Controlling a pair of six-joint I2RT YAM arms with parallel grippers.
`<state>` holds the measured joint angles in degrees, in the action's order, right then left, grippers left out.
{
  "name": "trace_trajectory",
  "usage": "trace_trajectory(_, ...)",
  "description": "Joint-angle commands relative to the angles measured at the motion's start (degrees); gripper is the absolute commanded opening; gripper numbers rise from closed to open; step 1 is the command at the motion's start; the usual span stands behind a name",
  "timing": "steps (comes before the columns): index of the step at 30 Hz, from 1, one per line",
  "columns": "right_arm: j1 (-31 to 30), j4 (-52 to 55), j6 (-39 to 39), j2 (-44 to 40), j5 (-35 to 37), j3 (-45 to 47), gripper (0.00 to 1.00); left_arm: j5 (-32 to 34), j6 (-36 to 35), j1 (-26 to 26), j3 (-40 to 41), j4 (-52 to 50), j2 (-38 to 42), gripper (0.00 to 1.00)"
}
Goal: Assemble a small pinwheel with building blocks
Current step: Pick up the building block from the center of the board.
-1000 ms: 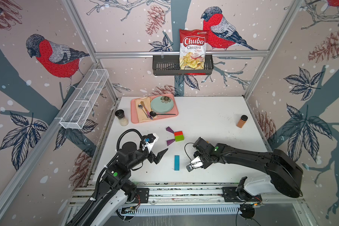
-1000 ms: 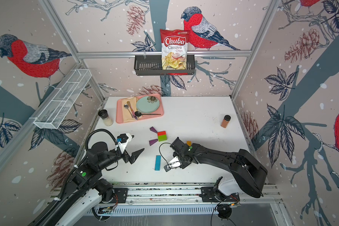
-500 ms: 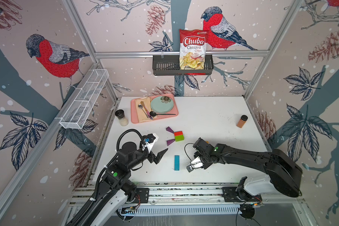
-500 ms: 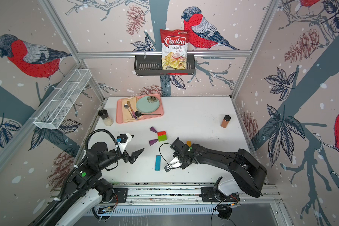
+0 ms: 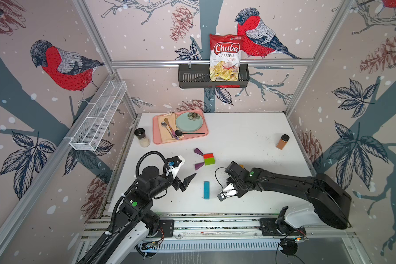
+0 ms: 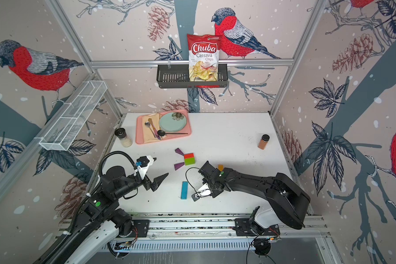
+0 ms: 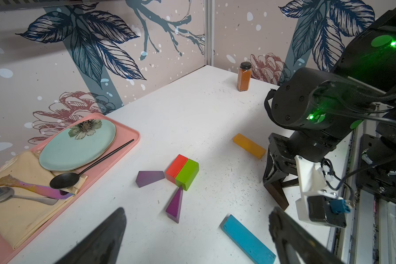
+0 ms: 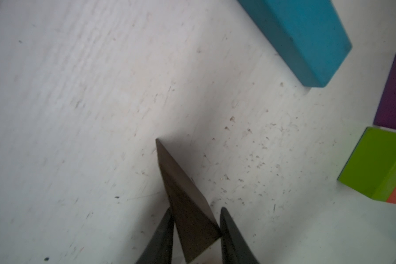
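Note:
On the white table a red block [image 5: 208, 156] and a green block [image 5: 209, 161] sit joined, with two purple wedges [image 5: 198, 151] [image 5: 199, 166] pointing at their left side. A blue bar [image 5: 206, 190] lies nearer the front. The yellow bar [image 7: 249, 146] lies behind my right wrist. My right gripper [image 8: 196, 209] points down at the table, its fingers pressed on both sides of a dark brown wedge [image 8: 183, 201] that rests on the surface. My left gripper [image 5: 188, 181] hovers wide open left of the blue bar, holding nothing.
A pink tray [image 5: 157, 139] with a plate, napkin and cutlery sits at the back left, a salt shaker [image 5: 142, 137] beside it. A spice jar [image 5: 282, 141] stands at the right. A chips bag [image 5: 225, 57] hangs in a wall basket.
My right gripper's fingers have closed in on the brown wedge. Neither arm has visibly shifted, and the blocks lie where they were.

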<state>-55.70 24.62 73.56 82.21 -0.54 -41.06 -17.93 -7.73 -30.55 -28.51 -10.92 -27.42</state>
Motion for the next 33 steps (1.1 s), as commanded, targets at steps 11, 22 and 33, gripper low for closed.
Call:
trace_trajectory(11, 0.7, 1.8, -1.8, 2.4, -2.2, -2.7, 0.24, 0.1, -0.3, 0.0, 0.1, 2.4, 0.2, 0.97)
trace_trajectory(22, 6.3, 5.3, -2.3, 4.2, -3.2, -8.7, 0.23, 2.2, -0.3, 0.0, -0.1, 2.0, -0.4, 0.97)
trace_trajectory(33, 18.6, 9.0, 0.0, 12.9, -2.1, -22.1, 0.21, 6.9, 1.6, 0.0, -6.0, -1.6, -17.4, 0.96)
